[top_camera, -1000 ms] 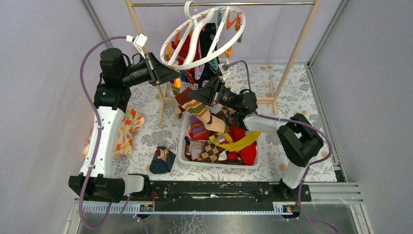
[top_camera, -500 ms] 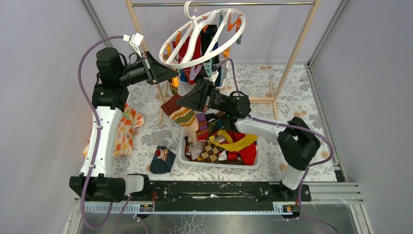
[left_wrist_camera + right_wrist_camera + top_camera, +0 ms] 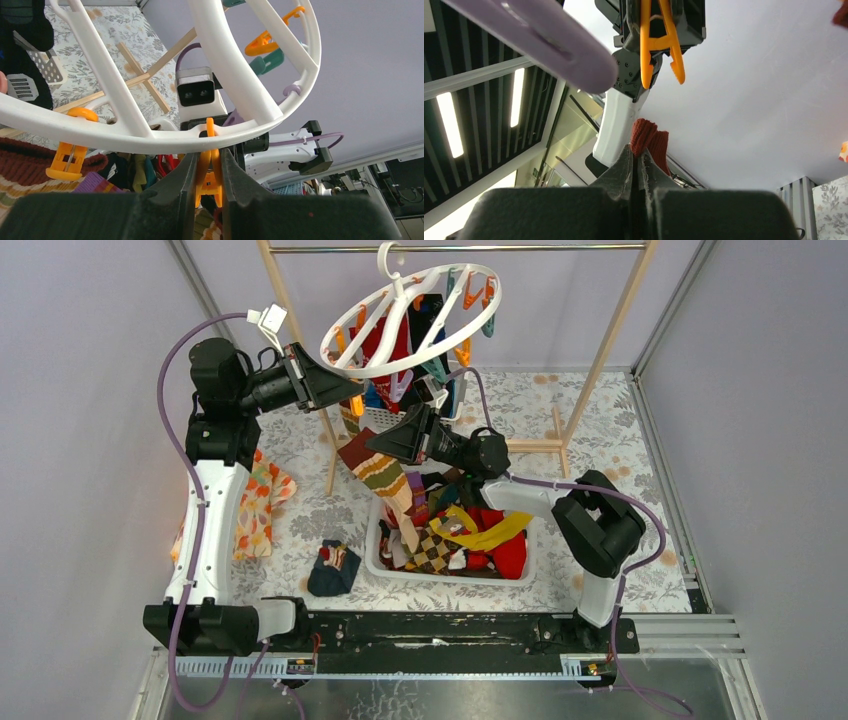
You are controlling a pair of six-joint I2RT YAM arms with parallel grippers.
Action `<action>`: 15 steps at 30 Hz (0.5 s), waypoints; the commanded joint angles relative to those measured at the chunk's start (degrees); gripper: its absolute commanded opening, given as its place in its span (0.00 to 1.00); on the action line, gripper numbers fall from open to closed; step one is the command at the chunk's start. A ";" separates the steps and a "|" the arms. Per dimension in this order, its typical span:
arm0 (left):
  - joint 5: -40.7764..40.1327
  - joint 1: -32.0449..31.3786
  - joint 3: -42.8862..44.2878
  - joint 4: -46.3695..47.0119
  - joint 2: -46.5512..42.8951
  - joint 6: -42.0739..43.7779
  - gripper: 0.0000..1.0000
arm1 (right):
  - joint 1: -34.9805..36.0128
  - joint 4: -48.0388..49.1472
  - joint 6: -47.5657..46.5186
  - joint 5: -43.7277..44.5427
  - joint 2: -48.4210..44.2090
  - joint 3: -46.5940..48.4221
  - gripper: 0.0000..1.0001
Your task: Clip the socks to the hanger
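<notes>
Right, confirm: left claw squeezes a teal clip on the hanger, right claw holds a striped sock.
Wrong colour: the left wrist view shows the left claw squeezing an orange clip on the hanger, not teal. The right claw holds a striped sock.

We count two arms, the left arm [image 3: 215, 510] and the right arm [image 3: 590, 530], and two grippers, the left gripper [image 3: 210, 155] and the right gripper [image 3: 639, 155]. There is one hanger [image 3: 225, 70], one rack [image 3: 612, 330], two baskets [image 3: 450, 578], one flowered cloth [image 3: 255, 510] and one table [image 3: 620, 440].

Outside the baskets and off the hanger we count two socks: one striped sock [image 3: 385, 480] in the right gripper and one dark sock [image 3: 333, 568] on the table.

The left wrist view gives us three orange clips [image 3: 66, 157], one of them the pinched clip [image 3: 210, 172] in the left gripper, and one clear teal clip [image 3: 265, 62]. The socks heaped in one basket and those hanging on the hanger are too tangled for us to count.
</notes>
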 commanded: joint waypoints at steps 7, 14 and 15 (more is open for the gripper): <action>3.11 0.55 -1.06 6.41 -1.50 -3.37 0.00 | -1.61 8.09 -0.44 4.80 1.98 3.18 0.00; 6.23 0.63 -2.88 13.21 -1.63 -8.01 0.00 | -2.56 8.13 -0.53 6.32 2.99 5.25 0.00; 6.11 0.66 -2.93 13.39 -1.63 -8.17 0.00 | -2.67 8.14 -0.49 6.32 3.16 5.67 0.00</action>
